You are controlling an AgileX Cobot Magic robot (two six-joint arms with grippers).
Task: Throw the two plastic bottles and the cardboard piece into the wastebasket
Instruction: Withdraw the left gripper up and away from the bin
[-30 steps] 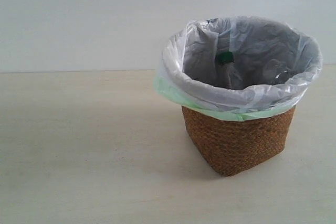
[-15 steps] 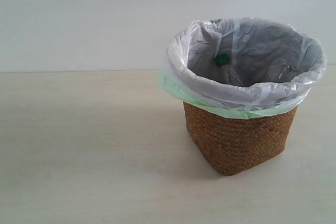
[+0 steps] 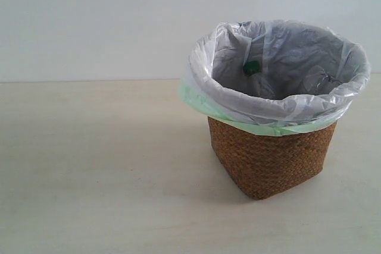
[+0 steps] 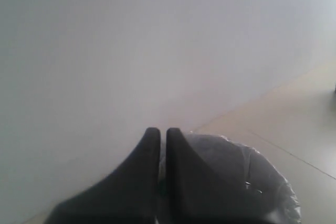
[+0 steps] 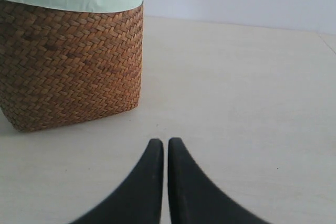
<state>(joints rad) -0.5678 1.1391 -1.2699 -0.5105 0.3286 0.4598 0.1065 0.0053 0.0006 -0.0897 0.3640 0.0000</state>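
Observation:
The wastebasket (image 3: pixel 271 159), brown wicker with a white and pale green bag, stands on the table at the right. Inside, the green cap (image 3: pixel 251 67) of one plastic bottle shows against the bag. A clear, glinting bottle shape (image 3: pixel 318 80) lies by the bag's right side, its cap and label hidden. The cardboard piece is out of view. My left gripper (image 4: pixel 163 129) is shut and empty, above the bag's rim (image 4: pixel 262 171). My right gripper (image 5: pixel 166 141) is shut and empty, low over the table beside the wicker wall (image 5: pixel 68 61). Neither gripper appears in the exterior view.
A pale wooden table (image 3: pixel 95 171) stretches left of and in front of the basket. A plain grey-white wall (image 3: pixel 95 22) stands behind it. In the right wrist view, bare table (image 5: pixel 236 87) lies beyond the fingertips.
The basket and its bag have shifted slightly to the right. The green-capped bottle has sunk lower in the bag, so only its cap shows now.

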